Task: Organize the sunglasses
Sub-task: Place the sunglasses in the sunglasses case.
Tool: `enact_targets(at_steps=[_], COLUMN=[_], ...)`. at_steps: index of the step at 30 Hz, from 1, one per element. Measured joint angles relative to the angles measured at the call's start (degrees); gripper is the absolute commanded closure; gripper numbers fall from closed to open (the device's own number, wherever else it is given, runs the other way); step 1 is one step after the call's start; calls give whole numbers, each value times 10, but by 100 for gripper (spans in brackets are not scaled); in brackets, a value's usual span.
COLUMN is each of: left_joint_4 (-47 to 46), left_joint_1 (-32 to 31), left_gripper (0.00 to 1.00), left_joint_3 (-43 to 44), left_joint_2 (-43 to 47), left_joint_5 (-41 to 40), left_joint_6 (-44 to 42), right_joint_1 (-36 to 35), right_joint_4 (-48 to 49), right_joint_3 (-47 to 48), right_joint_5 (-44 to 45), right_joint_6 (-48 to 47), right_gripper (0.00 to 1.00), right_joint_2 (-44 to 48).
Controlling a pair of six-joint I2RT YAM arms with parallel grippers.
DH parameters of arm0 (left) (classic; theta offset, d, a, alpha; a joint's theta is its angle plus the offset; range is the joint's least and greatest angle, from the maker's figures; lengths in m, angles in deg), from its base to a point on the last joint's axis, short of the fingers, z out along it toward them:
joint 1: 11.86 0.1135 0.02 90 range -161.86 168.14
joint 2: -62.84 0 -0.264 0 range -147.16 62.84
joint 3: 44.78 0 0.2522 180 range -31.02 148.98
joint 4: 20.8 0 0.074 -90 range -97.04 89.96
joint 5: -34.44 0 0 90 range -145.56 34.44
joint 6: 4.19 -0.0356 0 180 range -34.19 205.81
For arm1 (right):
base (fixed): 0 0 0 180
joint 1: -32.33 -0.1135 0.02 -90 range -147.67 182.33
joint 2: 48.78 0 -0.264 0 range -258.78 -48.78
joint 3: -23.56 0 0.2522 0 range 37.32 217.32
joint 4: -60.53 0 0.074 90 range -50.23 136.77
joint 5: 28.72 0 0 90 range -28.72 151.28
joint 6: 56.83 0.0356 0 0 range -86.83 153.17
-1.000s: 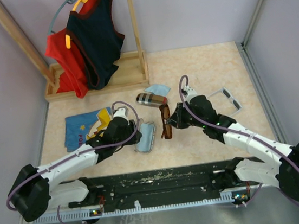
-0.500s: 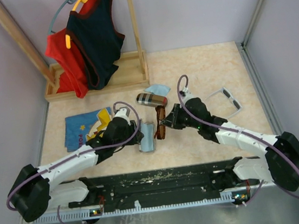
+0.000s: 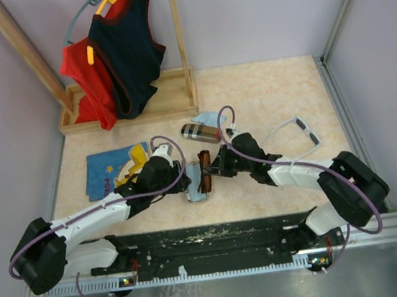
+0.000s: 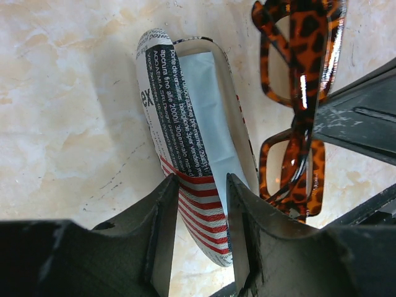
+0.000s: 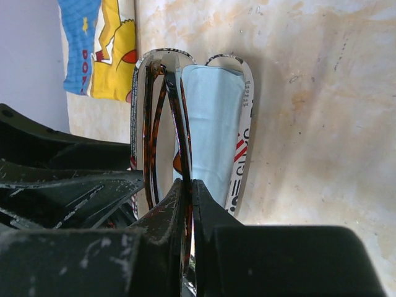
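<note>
One second ago the brown pair (image 4: 297, 105) hung apart from the case (image 4: 185, 111); now the right claw (image 5: 187, 185), closed on its frame, holds it at the open mouth, so insertion seems near; the left claw (image 4: 201, 198) grips the case

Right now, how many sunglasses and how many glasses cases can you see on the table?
Sunglasses: 2, the brown pair and the white pair
Cases: 2, the plaid case and the flag-print case
Total: 4
</note>
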Motion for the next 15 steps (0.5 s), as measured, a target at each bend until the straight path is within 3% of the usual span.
enact_targets(at_steps=[15], left_joint_4=[2], left_joint_1=[0], left_gripper=[57], left_joint_3=[0], left_joint_2=[4], left_joint_5=[-1], left_joint_6=[-2], right_joint_1=[-12], right_joint_4=[-1], right_joint_3=[56], right_joint_5=[-44], right_joint_6=[-21], right_gripper=[100], right_joint_2=[-86])
